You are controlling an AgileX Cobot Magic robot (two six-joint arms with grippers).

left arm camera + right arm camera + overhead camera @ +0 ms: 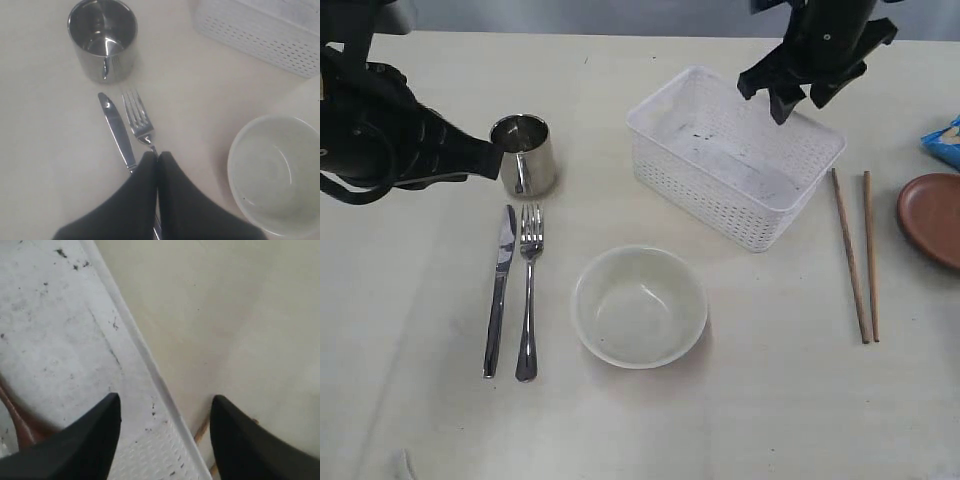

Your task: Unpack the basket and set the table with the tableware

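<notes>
Hovering open-jawed, right gripper [166, 399] over the rim of the white lattice plastic basket [720, 200], toward the far edge of the pale beige table [770, 400] | reddish-brown wooden piece [12, 422], likely the spoon, lies inside the basket just beside one finger [95, 440] | left gripper [158, 156], pressed together, farther off.

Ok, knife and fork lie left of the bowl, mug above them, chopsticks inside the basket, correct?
No. The exterior view shows the chopsticks on the table right of the basket, not inside it. Knife, fork, bowl and mug are as you say.
</notes>
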